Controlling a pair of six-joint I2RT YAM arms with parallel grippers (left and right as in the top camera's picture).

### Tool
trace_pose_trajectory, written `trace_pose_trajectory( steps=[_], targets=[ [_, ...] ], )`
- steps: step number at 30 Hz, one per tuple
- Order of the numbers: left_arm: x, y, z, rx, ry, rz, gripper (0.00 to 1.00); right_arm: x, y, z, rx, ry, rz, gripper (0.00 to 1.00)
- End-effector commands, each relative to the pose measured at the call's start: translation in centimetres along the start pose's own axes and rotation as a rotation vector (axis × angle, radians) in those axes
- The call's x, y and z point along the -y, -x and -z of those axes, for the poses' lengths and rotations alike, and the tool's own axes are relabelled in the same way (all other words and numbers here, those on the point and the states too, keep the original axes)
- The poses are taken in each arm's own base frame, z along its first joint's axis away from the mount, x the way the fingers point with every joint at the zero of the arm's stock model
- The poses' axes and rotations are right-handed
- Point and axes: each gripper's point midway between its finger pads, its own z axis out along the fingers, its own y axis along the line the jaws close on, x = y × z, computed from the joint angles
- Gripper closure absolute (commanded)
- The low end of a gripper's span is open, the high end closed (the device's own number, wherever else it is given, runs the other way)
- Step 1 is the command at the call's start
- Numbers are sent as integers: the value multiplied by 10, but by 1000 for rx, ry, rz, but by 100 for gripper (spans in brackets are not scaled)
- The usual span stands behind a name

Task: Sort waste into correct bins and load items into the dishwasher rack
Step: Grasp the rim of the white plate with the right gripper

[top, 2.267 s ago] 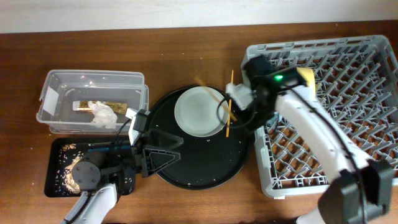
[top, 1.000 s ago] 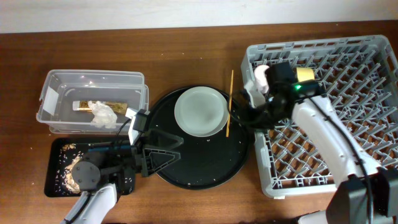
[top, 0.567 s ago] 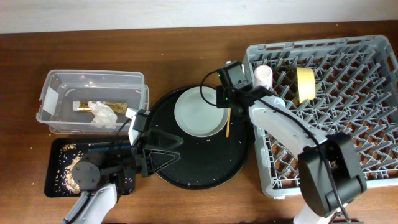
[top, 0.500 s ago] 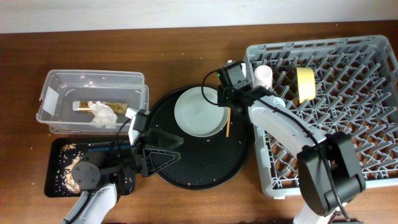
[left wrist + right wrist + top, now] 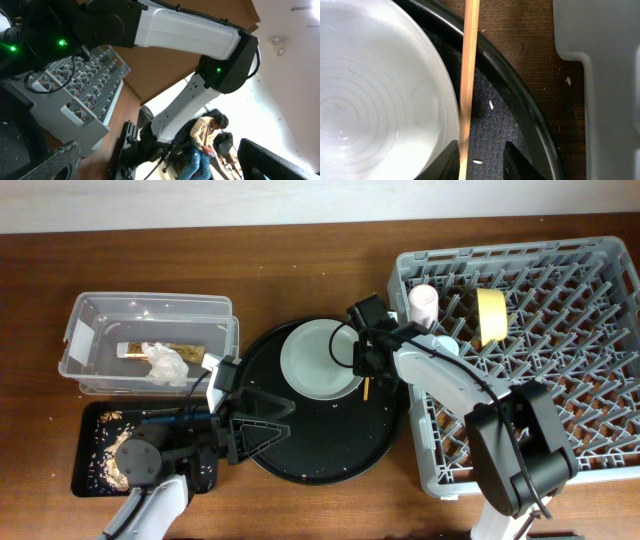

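Since a second ago my right arm has come down beside the grey rack, at the right rim of the round black tray. The rack holds the pink cup and yellow bowl near its far side. On the desk, the clear tub contains the napkin and wrapper. The white plate sits on the round tray. One chopstick lies just beside it, between my right claw's parted, unclamped fingers. My left claw is spread wide over the tray's left side.
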Motion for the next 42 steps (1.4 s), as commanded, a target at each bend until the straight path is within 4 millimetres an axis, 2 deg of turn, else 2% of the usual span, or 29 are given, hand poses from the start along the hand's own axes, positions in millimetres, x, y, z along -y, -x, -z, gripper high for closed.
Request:
trace_pose_trajectory(
  steps=[1, 10, 12, 15, 17, 19, 21, 23, 24, 26, 28, 29, 30, 31, 33, 34, 35, 36, 41, 42],
  targets=[
    [3, 1, 1, 0, 2, -44, 1, 0, -8, -7, -25, -7, -1, 72],
    [3, 1, 1, 0, 2, -44, 1, -23, -27, -7, -39, 8, 71, 71],
    [3, 1, 1, 0, 2, -44, 1, -32, -30, -6, -57, 59, 69, 67],
    [3, 1, 1, 0, 2, -44, 1, -50, -32, -4, -75, 152, 67, 67],
    [3, 1, 1, 0, 2, -44, 1, -54, -33, -4, -76, 169, 70, 67],
    [3, 1, 1, 0, 2, -44, 1, -73, -34, 0, -80, 250, 84, 59],
    [3, 1, 1, 0, 2, -44, 1, -95, -39, 6, -69, 333, 185, 52],
    [3, 1, 1, 0, 2, -44, 1, -93, -37, 5, -52, 316, 217, 53],
    [3, 1, 1, 0, 2, -44, 1, -86, -24, 8, -16, 285, 199, 54],
    [3, 1, 1, 0, 2, -44, 1, -60, 5, 23, 27, 215, 138, 58],
    [3, 1, 1, 0, 2, -44, 1, -32, 14, 22, 20, 150, 33, 58],
    [3, 1, 1, 0, 2, -44, 0, -24, 15, 19, 10, 138, 13, 55],
    [3, 1, 1, 0, 2, -44, 1, -22, 16, 19, 11, 140, 9, 18],
    [3, 1, 1, 0, 2, -44, 1, -25, 17, 20, 15, 151, 8, 2],
    [3, 1, 1, 0, 2, -44, 1, -23, 18, 19, 17, 144, 7, 1],
    [3, 1, 1, 0, 2, -44, 1, -23, 18, 16, 15, 141, 7, 25],
    [3, 1, 1, 0, 2, -44, 1, -23, 16, 11, 7, 136, 8, 53],
    [3, 1, 1, 0, 2, -44, 1, -23, 13, 4, -6, 130, 4, 59],
    [3, 1, 1, 1, 2, -44, 1, -10, 14, -28, 10, 31, -30, 64],
    [3, 1, 1, 0, 2, -44, 0, -10, 14, -32, 9, 29, -30, 73]
  ],
)
